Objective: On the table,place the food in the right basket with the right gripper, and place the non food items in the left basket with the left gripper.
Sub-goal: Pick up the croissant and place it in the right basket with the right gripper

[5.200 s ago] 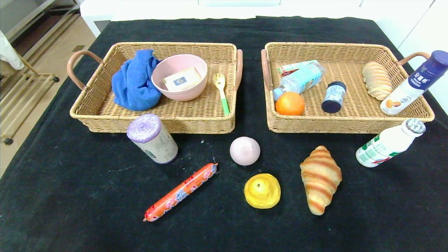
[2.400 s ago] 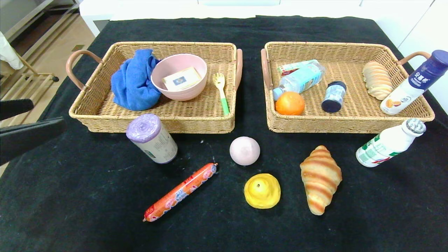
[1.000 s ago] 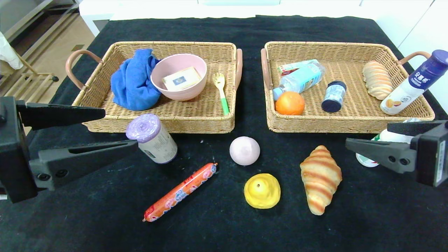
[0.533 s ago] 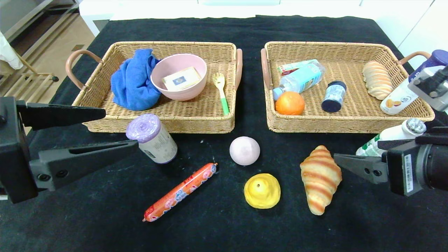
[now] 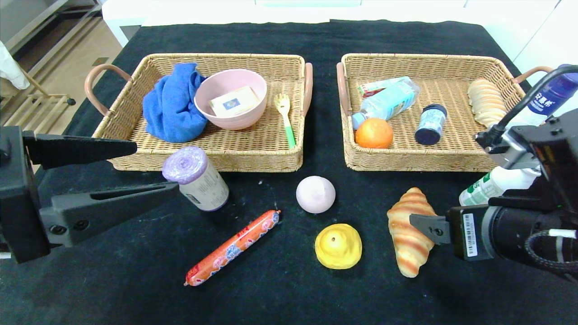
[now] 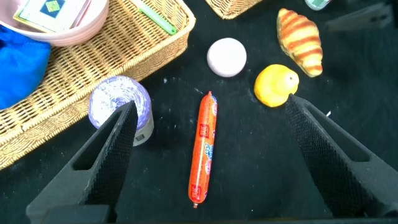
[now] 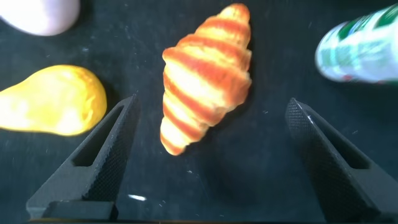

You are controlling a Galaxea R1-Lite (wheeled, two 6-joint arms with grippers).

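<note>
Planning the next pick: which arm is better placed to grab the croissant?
The right. The right gripper hangs over the croissant with its fingers open on either side of it. The left gripper is across the table by the purple roll.

My desk was draped in black cloth. On it sat the left basket and the right basket, side by side. In front of them lay a purple-topped roll, a sausage, a pale pink ball, a yellow pear, a croissant and a white bottle.
</note>
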